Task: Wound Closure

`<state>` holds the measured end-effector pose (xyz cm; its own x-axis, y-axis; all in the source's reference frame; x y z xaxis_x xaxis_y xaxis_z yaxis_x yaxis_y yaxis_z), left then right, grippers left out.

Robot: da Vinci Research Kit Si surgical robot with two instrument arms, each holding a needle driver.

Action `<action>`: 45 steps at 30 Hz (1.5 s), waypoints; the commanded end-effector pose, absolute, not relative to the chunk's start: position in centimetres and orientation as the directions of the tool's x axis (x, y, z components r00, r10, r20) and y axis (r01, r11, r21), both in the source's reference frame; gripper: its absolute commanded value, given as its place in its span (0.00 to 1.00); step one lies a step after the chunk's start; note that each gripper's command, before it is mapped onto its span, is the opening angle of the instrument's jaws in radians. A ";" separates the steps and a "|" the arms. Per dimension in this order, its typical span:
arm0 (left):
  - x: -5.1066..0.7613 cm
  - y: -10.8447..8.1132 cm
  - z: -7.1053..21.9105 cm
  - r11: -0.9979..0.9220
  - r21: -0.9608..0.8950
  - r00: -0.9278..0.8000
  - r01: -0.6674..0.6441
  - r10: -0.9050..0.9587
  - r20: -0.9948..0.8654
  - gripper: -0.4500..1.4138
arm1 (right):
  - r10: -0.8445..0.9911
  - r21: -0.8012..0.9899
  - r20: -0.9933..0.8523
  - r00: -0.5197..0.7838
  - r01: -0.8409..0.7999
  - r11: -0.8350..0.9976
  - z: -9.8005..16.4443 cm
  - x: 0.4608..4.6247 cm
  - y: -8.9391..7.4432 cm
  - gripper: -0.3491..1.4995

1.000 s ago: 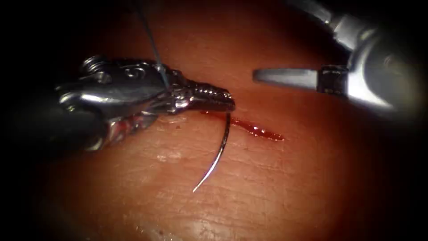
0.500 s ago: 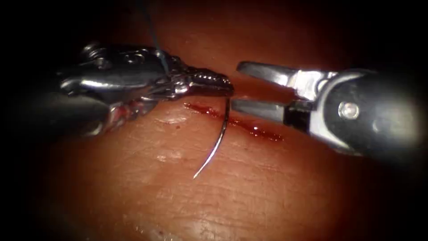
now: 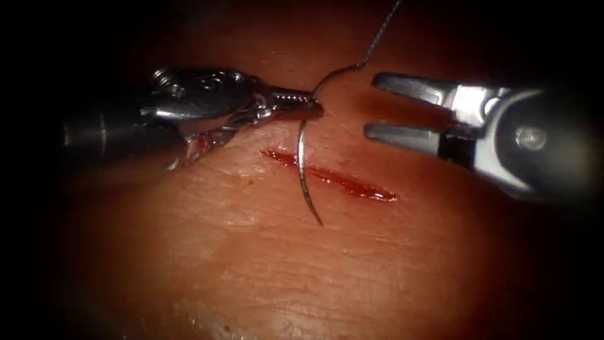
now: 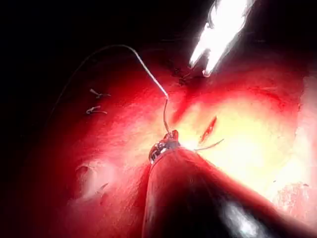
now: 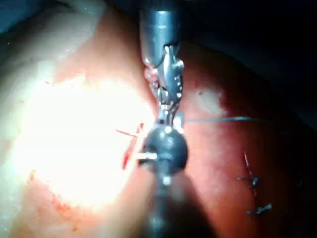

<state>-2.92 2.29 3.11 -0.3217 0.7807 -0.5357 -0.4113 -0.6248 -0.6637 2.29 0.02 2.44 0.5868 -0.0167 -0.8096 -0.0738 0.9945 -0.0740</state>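
Observation:
The left tool (image 3: 316, 106) reaches in from the left, its jaws shut on the curved needle (image 3: 302, 157) near its middle. The needle hangs free above the tissue (image 3: 264, 264) and crosses over the left part of the cut (image 3: 340, 181). Its tip points down and to the right, on the near side of the cut. The thread (image 3: 377, 34) runs from the needle's rear up and to the right. The right tool (image 3: 371, 104) stands open just right of the needle, holding nothing. The left wrist view has the left tool (image 4: 168, 141), the thread (image 4: 148, 72) and the cut (image 4: 209, 130).
Red fluid lines the cut. Finished stitches with cut thread ends (image 5: 253, 182) sit on the tissue away from the cut, and they appear only in the wrist views. The left tool (image 5: 167, 69) and the thread (image 5: 223, 119) lie beyond the right tool's wrist.
The left tool rose and drew back left, turning the needle so its tip swung from lower left to lower right. The right tool came in, opened, then backed off rightward.

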 end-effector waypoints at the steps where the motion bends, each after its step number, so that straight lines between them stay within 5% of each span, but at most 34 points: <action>1: -2.99 2.3 3.1 -0.625 -0.671 -0.324 -0.399 0.780 -0.535 0.44 | -0.019 -0.076 -0.810 0.586 -0.073 0.994 2.5 2.36 0.0 0.24; 16: -2.98 2.2 3.1 -0.616 -0.686 -0.334 -0.387 0.787 -0.519 0.42 | -0.020 -0.078 -0.809 0.587 -0.075 0.994 2.5 2.31 0.1 0.28; 36: -3.14 2.0 3.0 -0.625 -0.554 -0.488 -0.550 0.779 -0.394 0.68 | -0.021 -0.084 -0.807 0.590 -0.081 0.993 2.6 2.29 0.0 0.29; 39: -3.13 2.0 3.0 -0.656 -0.508 -0.523 -0.558 0.753 -0.398 0.59 | -0.021 -0.084 -0.806 0.592 -0.079 0.993 2.5 2.30 0.0 0.29; 45: -3.11 2.0 3.0 -0.712 -0.446 -0.584 -0.542 0.701 -0.409 0.26 | -0.022 -0.085 -0.806 0.592 -0.079 0.993 2.5 2.32 0.0 0.28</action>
<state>-3.05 1.99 2.97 -0.5910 0.6979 -0.4045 -0.5425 -0.7150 -0.4410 2.26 -0.01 2.49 0.5944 -0.0189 -0.8039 -0.0798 0.9934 -0.0824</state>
